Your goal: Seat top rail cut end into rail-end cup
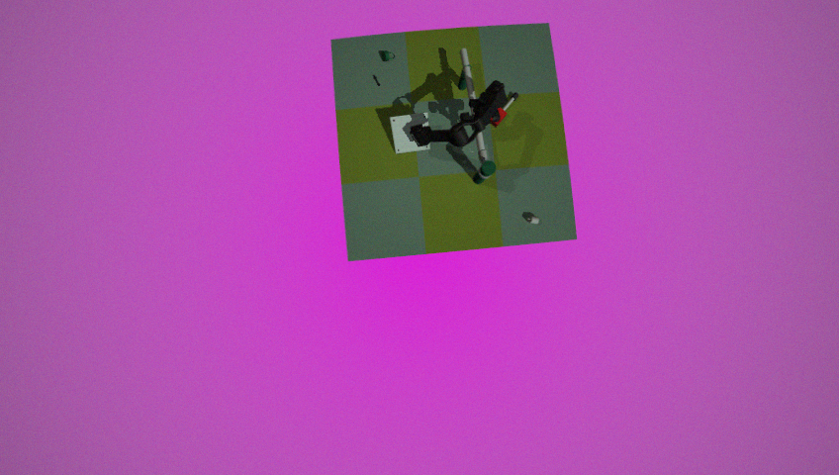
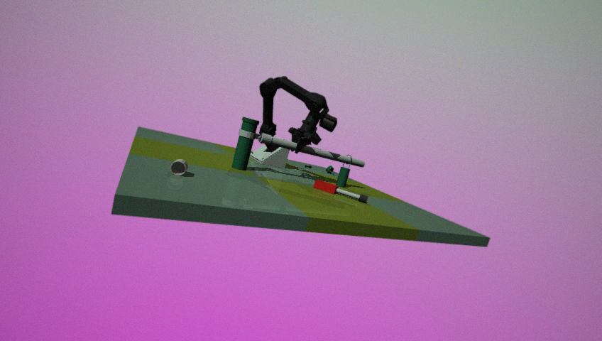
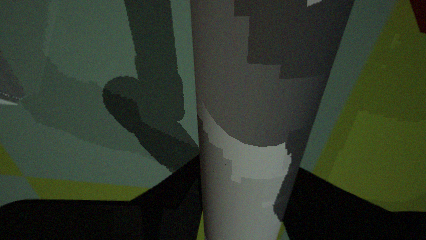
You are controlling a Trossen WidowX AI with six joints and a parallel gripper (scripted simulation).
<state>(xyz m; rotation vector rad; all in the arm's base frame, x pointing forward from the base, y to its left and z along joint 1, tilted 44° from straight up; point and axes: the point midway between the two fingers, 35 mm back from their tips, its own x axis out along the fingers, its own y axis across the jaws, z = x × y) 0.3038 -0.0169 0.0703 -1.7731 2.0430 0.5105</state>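
Note:
The grey-white rail (image 1: 464, 56) (image 2: 325, 153) (image 3: 245, 205) runs nearly level above the table. Its far part passes through the thin loop on the small green post (image 2: 343, 177). Its other end meets the mouth of the rail-end cup (image 2: 265, 138) (image 1: 483, 155); how deep it sits inside cannot be told. The cup hangs on the pale brace band (image 2: 246, 134), high on the big green post (image 2: 242, 154), just under the cap (image 1: 488, 167). My gripper (image 2: 298, 149) (image 3: 237, 161) is shut on the rail between cup and loop, with a black finger on each side.
A red-headed mallet (image 1: 499, 117) (image 2: 324, 186) lies beside and below the rail. A hollow pale cylinder (image 1: 531, 219) (image 2: 179, 168) lies beyond the big post. A small green looped piece (image 1: 386, 55) (image 2: 329, 169) and small black part (image 1: 376, 79) (image 2: 307, 166) lie towards the back.

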